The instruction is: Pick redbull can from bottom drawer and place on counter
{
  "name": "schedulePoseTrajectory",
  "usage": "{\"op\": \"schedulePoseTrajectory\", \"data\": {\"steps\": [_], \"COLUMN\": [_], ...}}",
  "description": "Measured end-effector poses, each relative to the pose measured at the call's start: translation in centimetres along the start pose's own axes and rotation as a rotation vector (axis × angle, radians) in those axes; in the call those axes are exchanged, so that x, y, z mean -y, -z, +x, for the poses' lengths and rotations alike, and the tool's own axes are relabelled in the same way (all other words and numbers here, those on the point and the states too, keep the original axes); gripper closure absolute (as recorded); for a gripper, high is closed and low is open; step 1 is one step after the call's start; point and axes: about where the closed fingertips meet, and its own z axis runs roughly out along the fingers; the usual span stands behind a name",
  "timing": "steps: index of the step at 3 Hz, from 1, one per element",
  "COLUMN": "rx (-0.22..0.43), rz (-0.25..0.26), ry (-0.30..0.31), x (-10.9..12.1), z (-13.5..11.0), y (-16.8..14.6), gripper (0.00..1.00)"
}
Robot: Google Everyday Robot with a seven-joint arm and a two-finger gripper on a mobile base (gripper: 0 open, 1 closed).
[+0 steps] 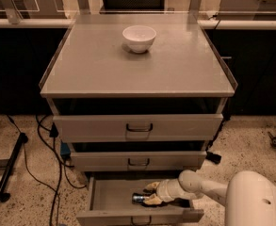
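Observation:
The bottom drawer [114, 204] is pulled open at the foot of the grey cabinet. The redbull can [138, 198] lies on its side inside it, only its shiny left end showing. My gripper [150, 194] reaches into the drawer from the right, with one cream finger behind the can and one in front of it. The fingers [152, 187] sit around the can's right part. The counter [137, 55] is the flat grey top of the cabinet, well above the gripper.
A white bowl [139, 37] stands at the back middle of the counter. The two upper drawers [138, 127] are closed. Black cables [48, 140] and a dark bar [10, 168] lie on the speckled floor at the left. My white arm [250, 201] fills the lower right.

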Motion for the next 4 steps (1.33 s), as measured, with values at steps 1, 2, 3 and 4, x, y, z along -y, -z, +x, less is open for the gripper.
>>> {"op": "schedulePoseTrajectory", "data": {"steps": [1, 2, 3, 4], "rx": [0.003, 0.001, -0.005, -0.018], "rz": [-0.008, -0.018, -0.025, -0.039], "ry": [0.0, -0.006, -0.011, -0.011], "x": [0.1, 0.1, -0.1, -0.3], "z": [0.7, 2.1, 3.0, 3.9], "y": [-0.9, -2.2, -3.2, -4.1], "gripper": [0.51, 0.5, 0.5, 0.49]}}
